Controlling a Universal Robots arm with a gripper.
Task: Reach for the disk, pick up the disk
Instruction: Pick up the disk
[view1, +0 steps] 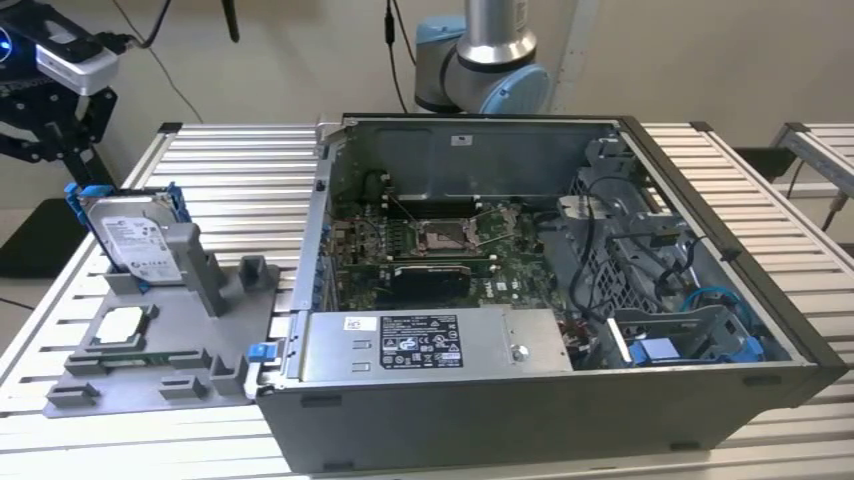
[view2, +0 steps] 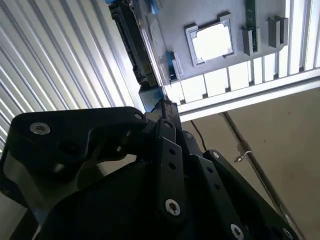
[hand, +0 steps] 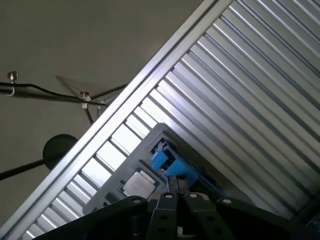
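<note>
Reaching step by my read; the pick hasn't started. My gripper (view1: 54, 135) hangs high at the exterior view's left, above the disk (view1: 134, 235) and apart from it. It's clenched, but it grasps nothing. The disk stands on edge, leaning a little, label facing out, slotted into the grey stand (view1: 203, 268) on the slatted table (view1: 227, 170), beside the open computer case (view1: 534, 390). Its blue frame shows along the top and side edges. The chip (view1: 123, 325) lies flat in its own pocket on the same grey base and is not my target. In the second wrist view the disk (view2: 134, 42) shows edge-on just past my gripper, so I judge I'm roughly lined up with its thin side. The next move calls for coming down square over the top edge, spanning the thickness rather than the width, and keeping clear of the stand's post beside it.
</note>
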